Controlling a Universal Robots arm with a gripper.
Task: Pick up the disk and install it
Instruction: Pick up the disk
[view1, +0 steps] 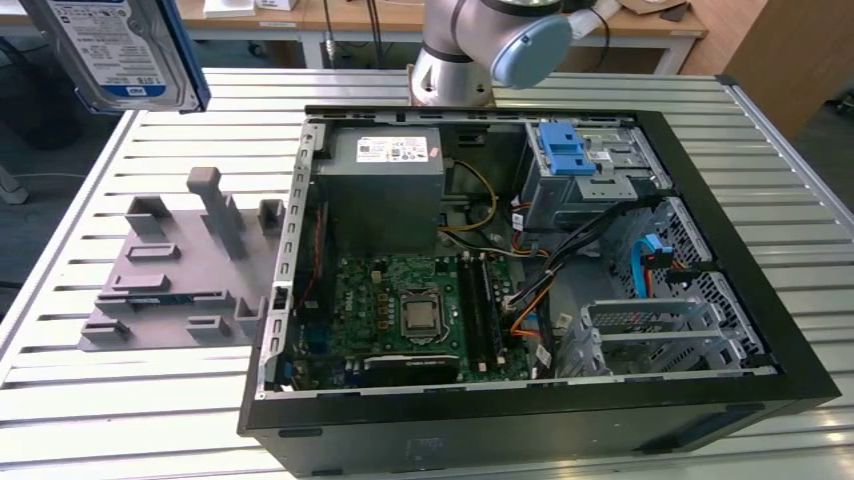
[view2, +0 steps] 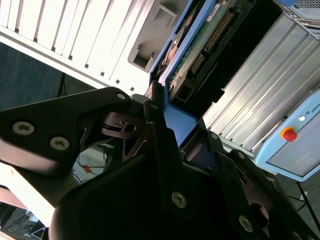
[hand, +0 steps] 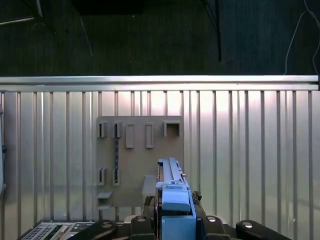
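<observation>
The disk (view1: 114, 50), silver with a white-and-blue label and blue rails, hangs high above the table at the exterior view's far left, over the grey fixture. In the second wrist view my gripper (view2: 176, 119) is shut on the disk (view2: 200, 47): black fingers (view2: 156, 107) clamp its blue carrier rail, and the green circuit-board side shows. In the first wrist view the disk (hand: 174, 192) stands edge-on in the gripper (hand: 175, 222), above the fixture plate (hand: 137, 165).
An open computer case (view1: 747, 290) lies on the slatted metal table (view1: 80, 400), with a grey power supply box (view1: 380, 185), a motherboard (view1: 414, 310) and a drive cage with blue tabs (view1: 581, 160). The arm's base (view1: 461, 60) stands behind the case.
</observation>
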